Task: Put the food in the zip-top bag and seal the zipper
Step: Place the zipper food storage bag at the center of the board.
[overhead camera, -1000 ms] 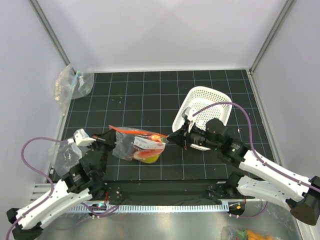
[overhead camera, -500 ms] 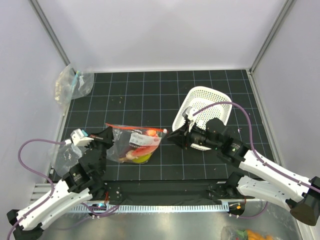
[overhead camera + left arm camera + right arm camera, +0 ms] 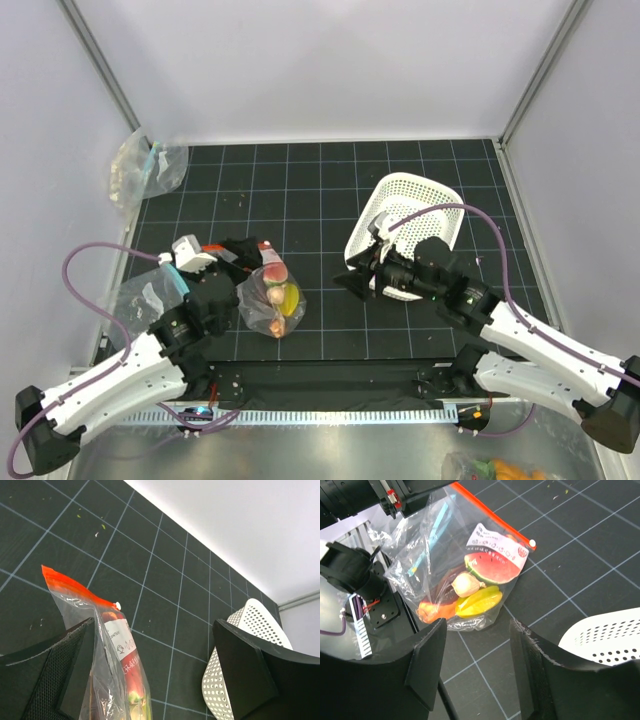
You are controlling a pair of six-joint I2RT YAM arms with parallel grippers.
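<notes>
Black gridded counter (image 3: 300, 190) inside a white-walled enclosure: we see the clear zip-top bag (image 3: 445, 545) slumped on the mat left of centre, between the two arms and just in front of the left claw (image 3: 157, 675). That claw stands wide and grips nothing. In its wrist view the bag's upper corner rises by the inner face of one finger, and we cannot tell whether it touches. The red-orange zipper (image 3: 490, 517) runs along the bag's top edge with a small white tab at one end; we cannot tell whether it is pressed shut. Through the plastic we make out a watermelon slice (image 3: 495, 570), a peach ball (image 3: 465, 584), a yellow piece (image 3: 477, 605) and an orange piece (image 3: 432, 611) heaped at the bottom. The right claw (image 3: 480, 665) hangs apart from the bag, jaws parted with nothing between them, near the tilted white lattice basket (image 3: 415, 200). A clear bag with teal trim (image 3: 145, 170) sits in the far left corner.
</notes>
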